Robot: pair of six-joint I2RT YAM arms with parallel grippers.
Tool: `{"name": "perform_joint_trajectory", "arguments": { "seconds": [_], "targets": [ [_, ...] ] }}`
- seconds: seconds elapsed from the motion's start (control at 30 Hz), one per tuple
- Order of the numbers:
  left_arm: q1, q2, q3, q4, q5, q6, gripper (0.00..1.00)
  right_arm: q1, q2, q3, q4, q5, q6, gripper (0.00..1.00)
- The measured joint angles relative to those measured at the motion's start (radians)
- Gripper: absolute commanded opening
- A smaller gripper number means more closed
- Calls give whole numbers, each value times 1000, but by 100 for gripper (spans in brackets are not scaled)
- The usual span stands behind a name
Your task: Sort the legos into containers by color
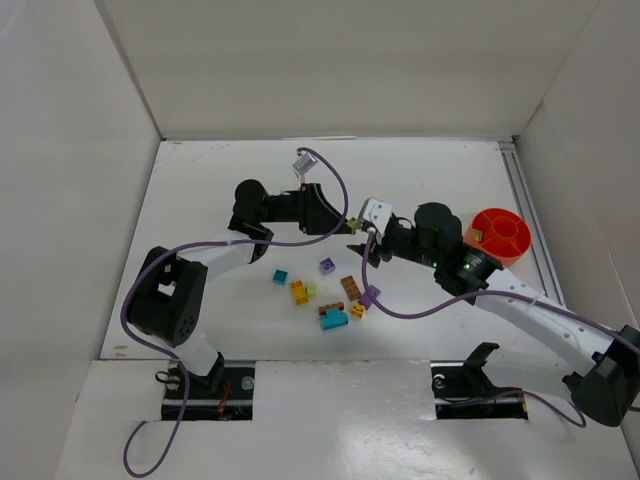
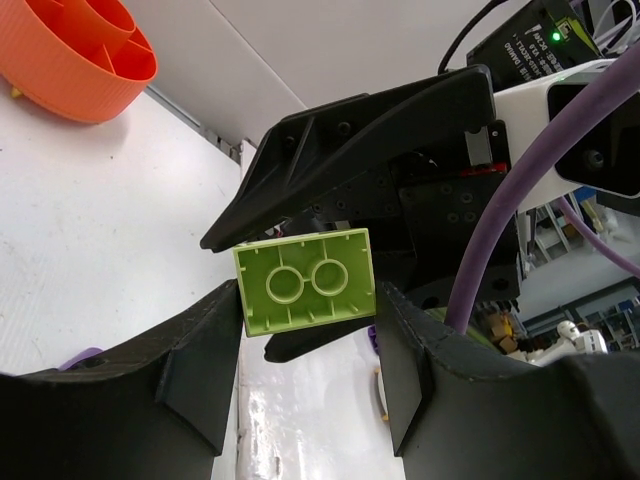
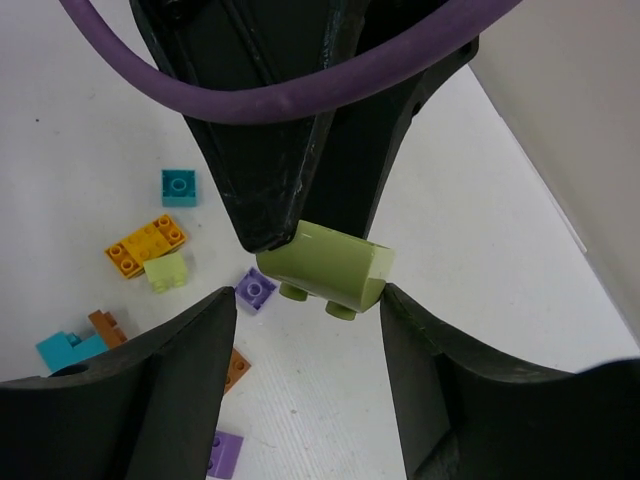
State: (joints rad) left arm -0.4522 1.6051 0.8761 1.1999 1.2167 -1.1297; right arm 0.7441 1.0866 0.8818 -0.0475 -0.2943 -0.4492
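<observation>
Left arm bent at elbow, reaching right over mid table. Right arm stretched left to meet it, fingertips nose to nose.
Orange divided bowl on table just behind right wrist.
Left gripper clamped on pale green lego, pads on its two short ends, brick off table.
Right gripper jaws apart, straddling same brick, gap visible on one side.
Lying loose near grippers: yellow-orange lego, brown lego, teal lego, purple lego.
</observation>
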Motion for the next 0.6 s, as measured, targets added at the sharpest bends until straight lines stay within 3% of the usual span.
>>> {"name": "perform_joint_trajectory", "arguments": {
  "seconds": [0.33,0.47,0.6],
  "targets": [
    [-6,0,0,0,-14,2,30,3,-14,7,26,15,35,62],
    [-6,0,0,0,-15,4,30,3,-14,10,56,14,44,53],
    [-6,-10,0,-19,-22,6,30,3,-13,11,72,20,48,36]
  ]
}}
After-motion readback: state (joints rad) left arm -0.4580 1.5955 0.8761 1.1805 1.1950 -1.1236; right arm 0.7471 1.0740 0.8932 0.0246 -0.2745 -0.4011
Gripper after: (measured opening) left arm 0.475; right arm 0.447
